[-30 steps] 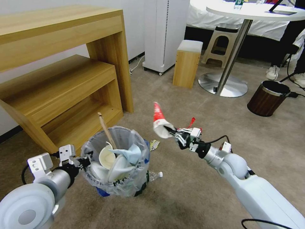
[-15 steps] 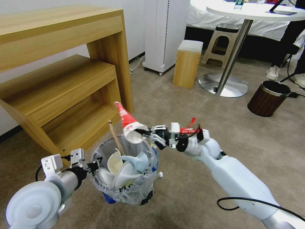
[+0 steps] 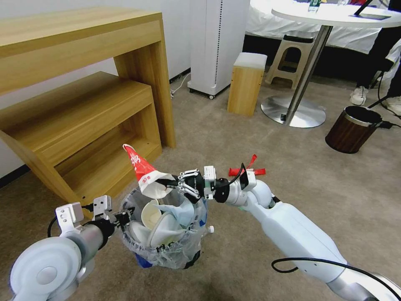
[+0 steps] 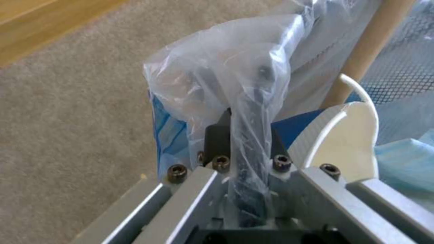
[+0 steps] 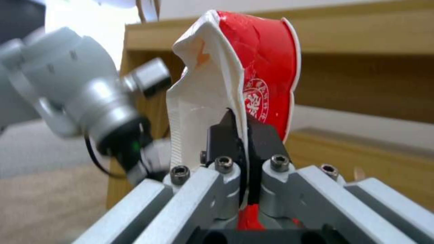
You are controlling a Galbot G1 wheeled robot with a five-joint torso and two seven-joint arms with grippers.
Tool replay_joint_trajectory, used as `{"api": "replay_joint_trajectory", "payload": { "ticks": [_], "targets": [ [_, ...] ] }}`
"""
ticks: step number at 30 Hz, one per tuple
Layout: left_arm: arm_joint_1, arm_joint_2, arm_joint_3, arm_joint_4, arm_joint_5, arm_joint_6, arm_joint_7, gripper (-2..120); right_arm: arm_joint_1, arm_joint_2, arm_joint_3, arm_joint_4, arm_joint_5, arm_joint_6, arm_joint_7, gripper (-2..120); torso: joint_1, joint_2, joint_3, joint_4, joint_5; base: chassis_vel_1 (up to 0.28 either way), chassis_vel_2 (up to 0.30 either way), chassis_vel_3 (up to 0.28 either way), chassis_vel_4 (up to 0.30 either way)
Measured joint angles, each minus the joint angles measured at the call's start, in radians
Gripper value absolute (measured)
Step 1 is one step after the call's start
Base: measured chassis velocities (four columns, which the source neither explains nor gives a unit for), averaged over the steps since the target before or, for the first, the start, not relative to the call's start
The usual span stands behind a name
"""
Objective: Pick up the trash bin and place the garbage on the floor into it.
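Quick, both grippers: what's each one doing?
Left gripper: shut on the trash bin rim.
Right gripper: shut on a crushed red cup, above the bin.

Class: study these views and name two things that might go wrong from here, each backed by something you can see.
1. The right tool pinches only the edge of the crushed red cup, which reaches past the trash bin rim; released here, it might tip out onto the floor.
2. The left tool holds the bin by its rim and thin liner; the grip may slip or the plastic tear.
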Motion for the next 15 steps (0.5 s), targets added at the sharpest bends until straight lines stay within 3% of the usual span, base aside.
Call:
{"api": "replay_joint_trajectory", "payload": {
  "ticks": [3,6,10,12,15],
  "targets": [
    [0.003,-0.004,-0.003,-0.014,-0.015,0.000,-0.007,1,-0.003,-0.006,0.000,-0.008,-0.029,0.000,0.005,7,0.000,0.000,0.000,0.0000,0.0000,0.000,0.000,0.000,0.000],
    [0.006,-0.006,-0.004,-0.028,-0.022,0.000,-0.013,1,-0.006,-0.012,0.002,-0.011,-0.046,0.000,0.010,22,0.000,0.000,0.000,0.0000,0.0000,0.000,0.000,0.000,0.000],
    [0.010,-0.006,-0.006,-0.036,-0.024,0.000,-0.014,1,-0.007,-0.014,0.005,-0.011,-0.049,0.000,0.015,30,0.000,0.000,0.000,0.0000,0.0000,0.000,0.000,0.000,0.000],
    [0.017,-0.005,-0.008,-0.046,-0.025,0.000,-0.015,1,-0.007,-0.016,0.012,-0.010,-0.052,-0.001,0.022,43,0.000,0.000,0.000,0.0000,0.0001,0.000,0.000,0.000,0.000],
    [0.019,-0.004,-0.010,-0.051,-0.026,0.000,-0.015,1,-0.009,-0.019,0.017,-0.007,-0.052,-0.002,0.024,50,0.000,0.000,0.000,0.0000,0.0000,0.000,0.000,0.000,0.000]
  ]
}}
